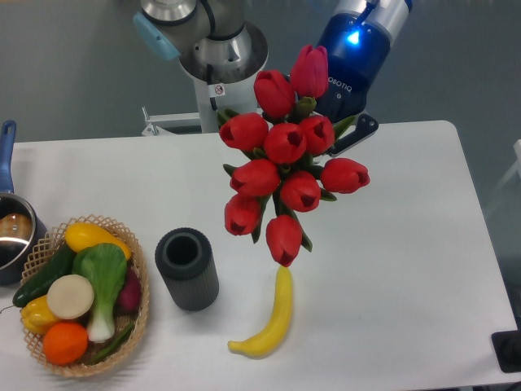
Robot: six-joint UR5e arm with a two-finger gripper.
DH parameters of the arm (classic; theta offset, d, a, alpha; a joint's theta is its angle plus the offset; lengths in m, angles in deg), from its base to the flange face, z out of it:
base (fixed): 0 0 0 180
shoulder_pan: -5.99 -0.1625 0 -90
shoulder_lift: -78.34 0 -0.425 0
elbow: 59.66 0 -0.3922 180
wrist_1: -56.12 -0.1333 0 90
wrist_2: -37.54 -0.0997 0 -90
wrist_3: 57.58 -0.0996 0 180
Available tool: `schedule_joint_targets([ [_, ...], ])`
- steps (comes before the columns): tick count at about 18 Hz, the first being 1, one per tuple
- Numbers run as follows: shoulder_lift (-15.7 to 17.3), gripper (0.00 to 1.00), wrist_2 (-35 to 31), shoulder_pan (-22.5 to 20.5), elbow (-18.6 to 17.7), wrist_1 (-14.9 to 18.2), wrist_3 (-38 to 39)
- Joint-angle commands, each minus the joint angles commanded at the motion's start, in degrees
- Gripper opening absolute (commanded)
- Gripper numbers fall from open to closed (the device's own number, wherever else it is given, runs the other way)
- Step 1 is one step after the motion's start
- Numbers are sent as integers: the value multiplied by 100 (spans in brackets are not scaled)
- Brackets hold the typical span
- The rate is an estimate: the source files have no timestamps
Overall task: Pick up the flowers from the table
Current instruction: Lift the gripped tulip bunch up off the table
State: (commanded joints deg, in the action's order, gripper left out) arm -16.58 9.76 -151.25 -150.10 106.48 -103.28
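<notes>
The flowers point(285, 171), a bunch of red tulips with green leaves, are up off the table point(407, 244), with their heads turned toward the camera. My gripper point(348, 134) reaches down from the back right and sits just behind the bunch. One dark finger point(361, 128) shows at the bunch's upper right edge. The gripper is shut on the stems, which are hidden behind the blooms. The lowest bloom hangs just above the tip of a banana.
A yellow banana point(273, 319) lies at the front centre. A black ribbed cylinder point(187, 269) stands left of it. A wicker basket point(138, 326) of vegetables sits front left, with a pot point(12, 232) behind it. The robot base point(220, 57) stands at the back.
</notes>
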Motion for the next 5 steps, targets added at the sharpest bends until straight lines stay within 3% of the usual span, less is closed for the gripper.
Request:
schedule_joint_targets([
  [5,9,27,0,9,-9,0,0],
])
